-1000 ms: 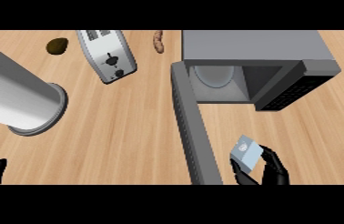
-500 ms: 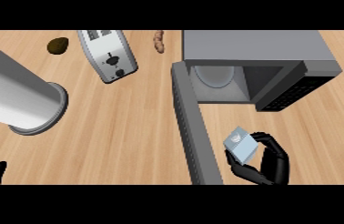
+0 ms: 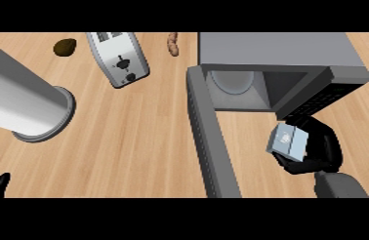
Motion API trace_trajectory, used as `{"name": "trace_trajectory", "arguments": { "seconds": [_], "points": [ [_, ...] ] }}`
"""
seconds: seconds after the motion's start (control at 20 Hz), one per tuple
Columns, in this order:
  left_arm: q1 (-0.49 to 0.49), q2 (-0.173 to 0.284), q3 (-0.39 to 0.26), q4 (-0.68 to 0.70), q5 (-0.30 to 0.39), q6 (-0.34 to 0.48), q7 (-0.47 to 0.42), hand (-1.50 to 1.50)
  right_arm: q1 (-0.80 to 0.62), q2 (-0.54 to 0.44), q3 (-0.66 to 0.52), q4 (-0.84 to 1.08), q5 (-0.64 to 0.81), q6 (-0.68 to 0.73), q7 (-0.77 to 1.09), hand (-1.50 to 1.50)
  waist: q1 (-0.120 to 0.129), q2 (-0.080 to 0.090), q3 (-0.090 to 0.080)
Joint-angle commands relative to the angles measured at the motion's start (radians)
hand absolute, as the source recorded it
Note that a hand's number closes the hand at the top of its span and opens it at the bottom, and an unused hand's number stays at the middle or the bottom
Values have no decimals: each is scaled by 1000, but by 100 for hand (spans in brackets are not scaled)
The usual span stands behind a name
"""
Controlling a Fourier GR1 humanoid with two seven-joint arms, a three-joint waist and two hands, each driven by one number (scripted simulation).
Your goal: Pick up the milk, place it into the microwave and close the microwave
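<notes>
The right hand comes in from the lower right of the head view, its black fingers curled round the milk, a small pale blue carton that is tilted and held above the wooden counter. Directly beyond the hand, toward the top of the view, stands the microwave, a grey box with its cavity open; the carton sits just short of the cavity's front edge and next to the dark control panel, which lies just past the fingertips. To the left of the hand the microwave door swings out as a long grey slab, reaching from the microwave's left corner down toward the lower edge. Inside the cavity a round pale turntable shows. Well to the left of the hand lie a silver toaster, a brown rounded object and a large grey cylinder; a small tan item lies just beside the microwave's left top corner. The left hand shows only as a dark tip at the lower left edge; whether its fingers are open I cannot tell.
</notes>
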Motion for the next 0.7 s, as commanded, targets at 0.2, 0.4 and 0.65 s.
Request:
{"name": "trace_trajectory", "arguments": {
  "seconds": [0.2, 0.4, 0.65],
  "points": [
    [2, 6, 86, -19, 75, -14, 35, -150, 25, 25, 40, -183, 62, -7, 84, 150, -19, -4, -1],
    [37, -13, -7, -25, 6, 2, 3, -150, -162, 49, 37, -162, 114, -128, 242, 150, -9, -3, -1],
    [-10, -13, 69, 32, 48, -39, -3, -150, -297, 87, 24, -84, 168, -177, 336, 150, -7, -1, -1]
  ]
}}
